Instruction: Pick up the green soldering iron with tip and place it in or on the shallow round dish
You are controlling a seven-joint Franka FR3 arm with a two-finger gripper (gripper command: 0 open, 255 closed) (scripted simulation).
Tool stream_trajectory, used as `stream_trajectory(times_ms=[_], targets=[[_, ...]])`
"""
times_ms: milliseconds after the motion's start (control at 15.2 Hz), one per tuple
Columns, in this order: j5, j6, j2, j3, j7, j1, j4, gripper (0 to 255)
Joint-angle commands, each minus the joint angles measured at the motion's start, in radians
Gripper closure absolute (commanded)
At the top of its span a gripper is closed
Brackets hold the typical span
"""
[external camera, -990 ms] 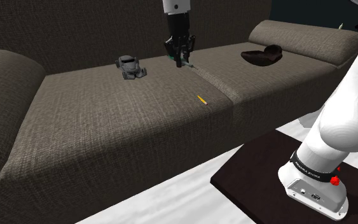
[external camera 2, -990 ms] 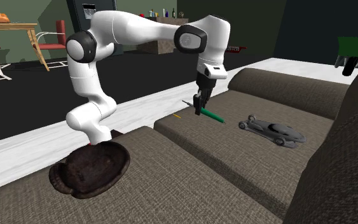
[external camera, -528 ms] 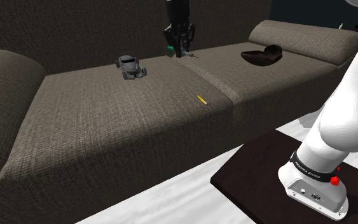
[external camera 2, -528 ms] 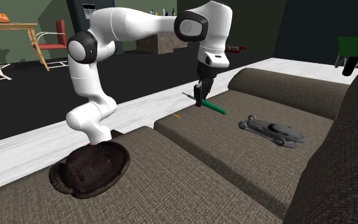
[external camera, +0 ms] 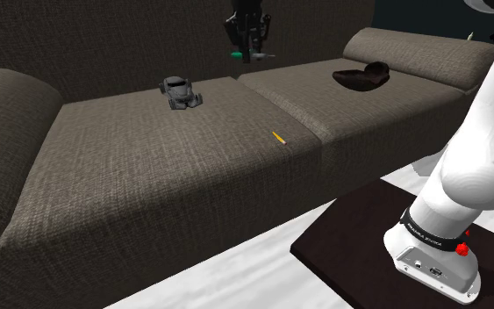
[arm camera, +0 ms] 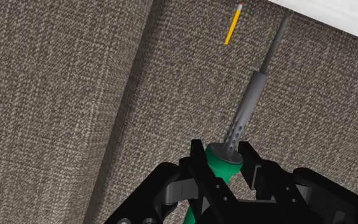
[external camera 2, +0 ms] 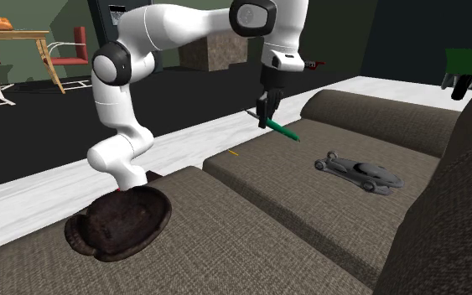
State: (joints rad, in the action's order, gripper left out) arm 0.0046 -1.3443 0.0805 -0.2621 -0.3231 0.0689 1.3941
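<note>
Soldering iron [external camera 2: 281, 131] hanging clear of the sofa [external camera: 148, 167] for the carry.
A grey toy car [external camera: 180, 91] is sitting near the backrest; the jaws are pinching the green handle high over the cushion seam, tip free; a yellow pencil [external camera: 278, 137] is lying toward the front edge; the dark dish [external camera: 359, 79] is waiting by the armrest, nothing blocking.

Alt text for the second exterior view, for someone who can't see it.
The white arm's black end effector grips a green soldering iron in the air above the seat cushions of a sofa. A dark shallow round dish sits on the nearest cushion at lower left, and a grey toy car lies on the cushion at right.
</note>
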Motion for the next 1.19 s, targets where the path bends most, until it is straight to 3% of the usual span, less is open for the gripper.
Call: stream_trajectory(times_ms=[0, 264, 660, 1122], targets=[[-0.004, 0.035, 0.015, -0.001, -0.002, 0.002, -0.049, 255], [-0.01, 0.09, 0.041, -0.003, -0.007, 0.006, -0.129, 255], [0.011, 0.052, -0.126, 0.068, 0.144, -0.077, 0.074, 255], [-0.003, 0.036, -0.261, 0.165, 0.32, -0.151, 0.224, 255]])
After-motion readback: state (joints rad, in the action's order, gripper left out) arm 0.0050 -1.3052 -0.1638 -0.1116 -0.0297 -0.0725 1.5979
